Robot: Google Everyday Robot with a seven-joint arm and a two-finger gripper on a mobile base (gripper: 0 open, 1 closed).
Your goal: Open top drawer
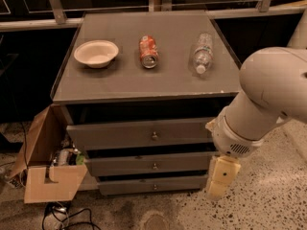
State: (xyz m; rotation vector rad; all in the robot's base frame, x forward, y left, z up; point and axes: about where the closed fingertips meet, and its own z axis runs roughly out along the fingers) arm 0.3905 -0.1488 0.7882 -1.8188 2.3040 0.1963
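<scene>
The top drawer point(139, 133) is the widest grey front of three, just under the cabinet top, with a small brass knob point(154, 136) at its centre. A dark gap shows between the drawer front and the cabinet top. My gripper point(221, 177) is cream-coloured and hangs pointing down at the cabinet's front right corner. It is to the right of the knob, lower than it, level with the middle drawer point(148, 164), and touches no knob. My thick white arm point(268, 95) covers the drawers' right ends.
On the cabinet top point(120, 80) lie a white bowl point(96, 53), a red can point(148, 51) on its side and a clear plastic bottle point(203, 52). The bottom drawer point(151, 185) is lowest. An open cardboard box point(48, 164) stands on the floor at the left, with cables by it.
</scene>
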